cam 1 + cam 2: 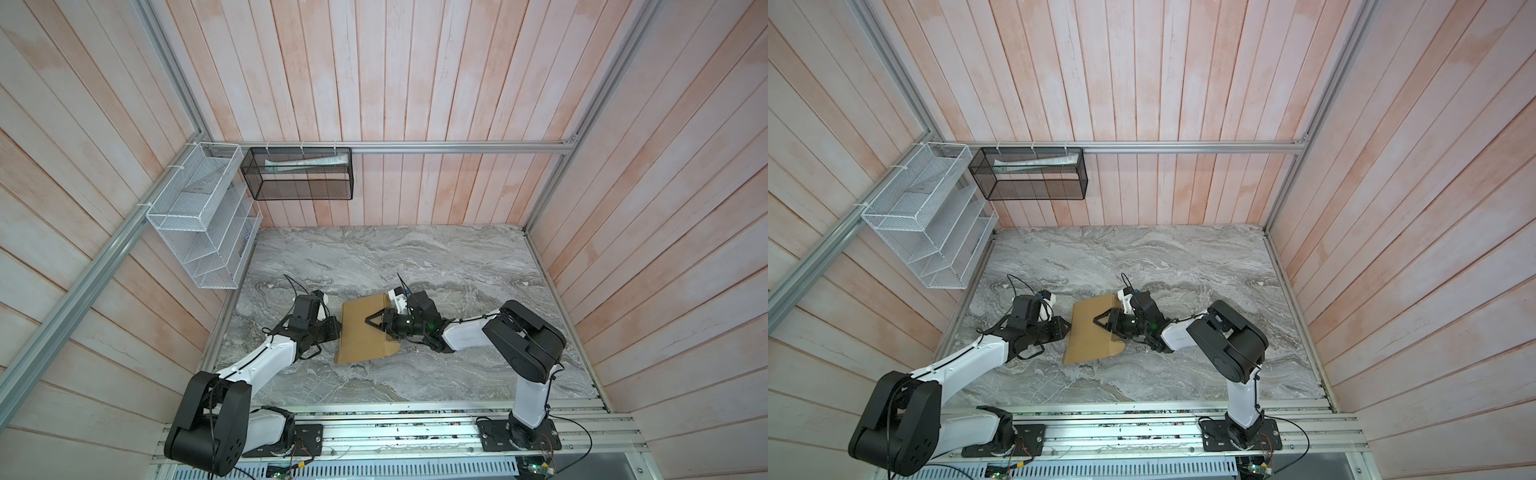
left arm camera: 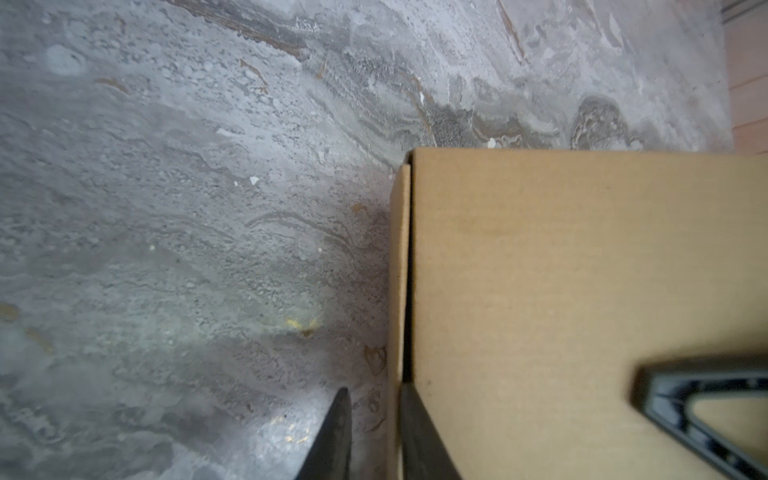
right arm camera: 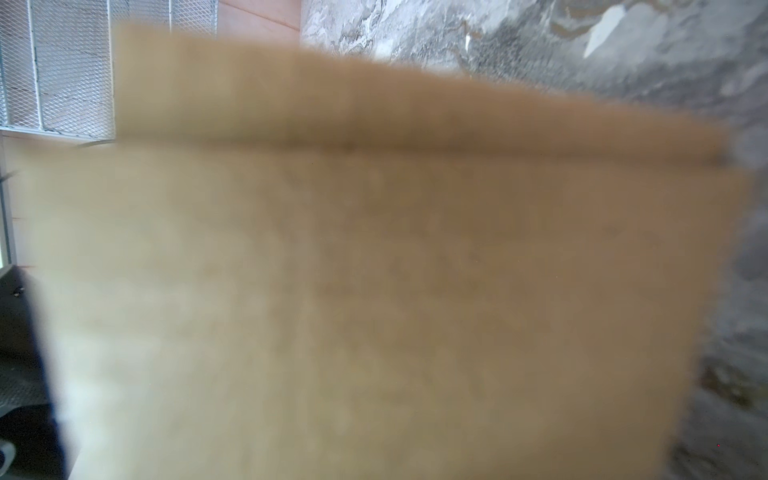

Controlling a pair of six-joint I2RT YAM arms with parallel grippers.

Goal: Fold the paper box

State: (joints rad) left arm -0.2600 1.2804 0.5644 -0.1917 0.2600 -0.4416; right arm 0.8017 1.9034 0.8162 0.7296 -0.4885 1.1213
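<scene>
Now, left gripper (image 2: 374, 390): jaws parted a little, astride the thin upright side wall (image 2: 398, 270) at the box's left edge. The outer finger stands clear of it, so nothing looks pinched.
Right gripper (image 1: 370, 321): reaches in from the right, with one black triangular finger (image 2: 660, 390) lying over the top panel. I cannot tell how wide its jaws stand or whether they hold anything.
Task's thing: the plain brown corrugated cardboard paper box (image 1: 361, 336) sits near the middle of the grey marbled table (image 1: 415, 257), between the two grippers. It fills the blurred right wrist view.
Done, by the look of it: the walls are raised and the lid (image 2: 561, 270) is folded down flat over the body.
Left to do: a dark gap shows between lid and left wall, and a rounded tab (image 1: 392, 347) juts out at the near right corner, seemingly untucked.
Progress: late, I judge, with only tucking and closing remaining.
</scene>
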